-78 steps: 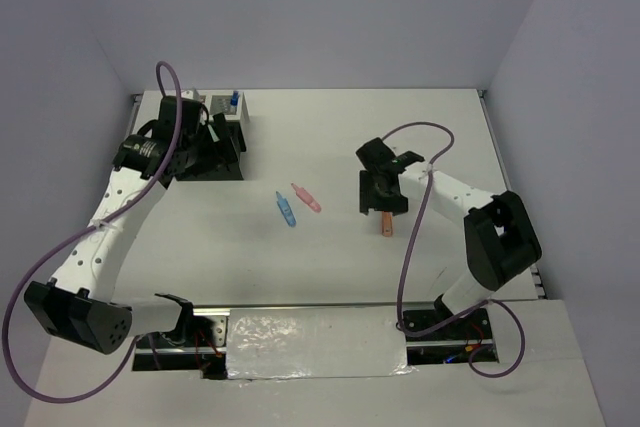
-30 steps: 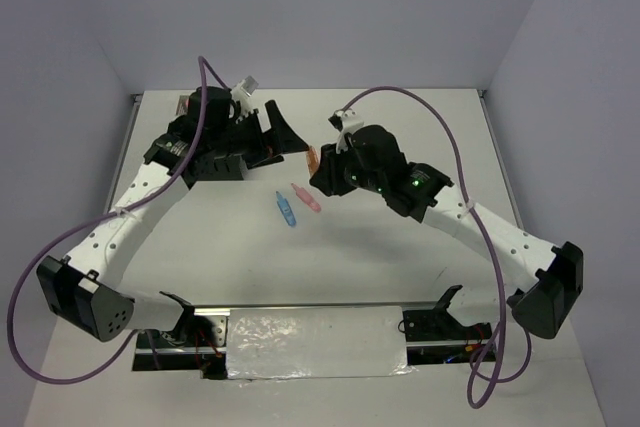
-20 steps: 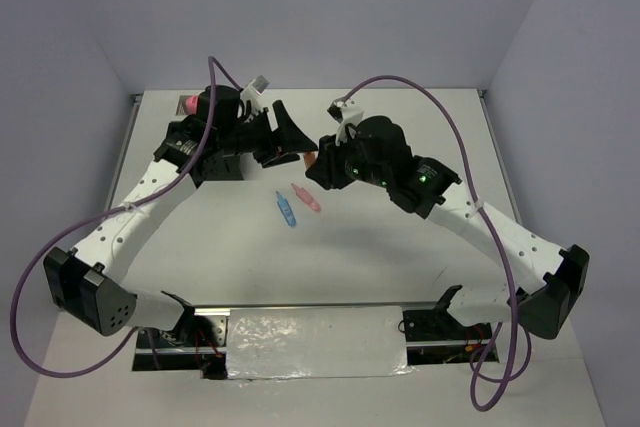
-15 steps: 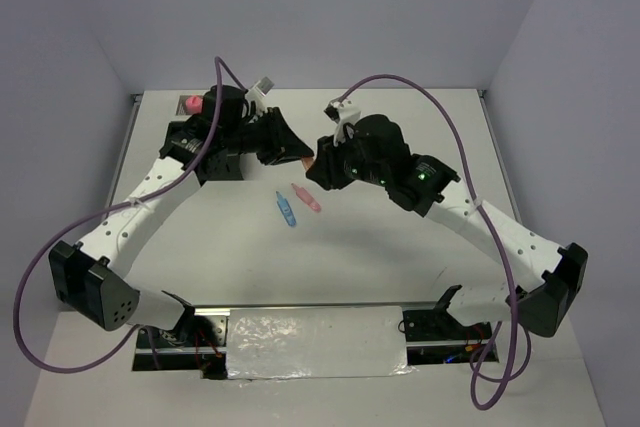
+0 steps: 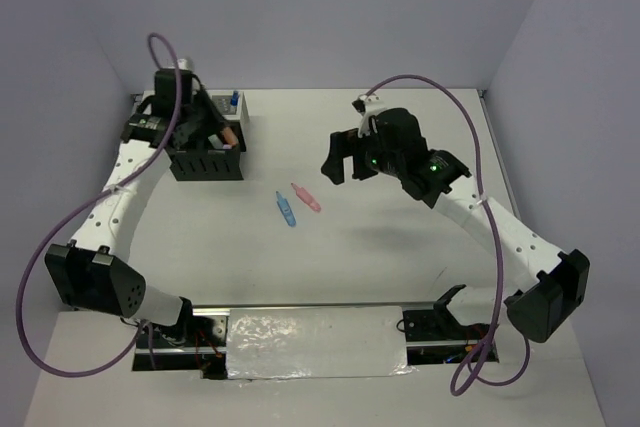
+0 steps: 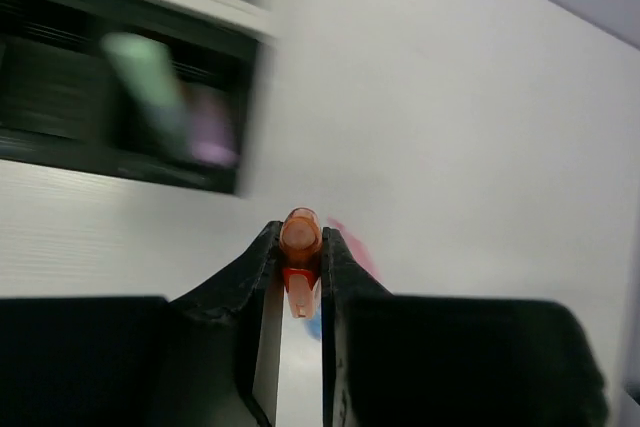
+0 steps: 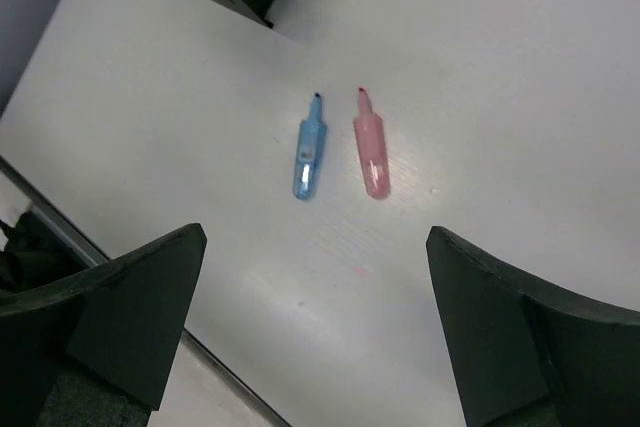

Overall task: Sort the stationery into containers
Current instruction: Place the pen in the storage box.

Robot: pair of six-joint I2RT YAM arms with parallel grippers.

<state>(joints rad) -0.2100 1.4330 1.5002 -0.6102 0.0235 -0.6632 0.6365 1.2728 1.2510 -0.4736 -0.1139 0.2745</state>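
An orange marker (image 6: pixel 300 234) is pinched end-on between the fingertips of my left gripper (image 6: pixel 299 252), which is shut on it. In the top view that gripper (image 5: pixel 220 133) hovers with the orange marker (image 5: pixel 229 134) over the black organizer (image 5: pixel 206 164) at the far left. My right gripper (image 5: pixel 343 160) hangs open and empty above mid-table. Below it lie a blue marker (image 7: pixel 308 158) and a pink marker (image 7: pixel 371 153), side by side on the table, between the wide-apart fingers of the right gripper (image 7: pixel 315 242). The same blue marker (image 5: pixel 286 209) and pink marker (image 5: pixel 306 198) show from above.
The organizer (image 6: pixel 60 142) is blurred in the left wrist view, with a mint green marker (image 6: pixel 148 87) and a purple one (image 6: pixel 212 127) inside. A tiny blue-capped bottle (image 5: pixel 234 99) stands in its rear section. Purple cables loop over both arms.
The orange marker passed from my right gripper to my left. The left arm swung back over the organizer with it. My right gripper opened and drew back to the right.
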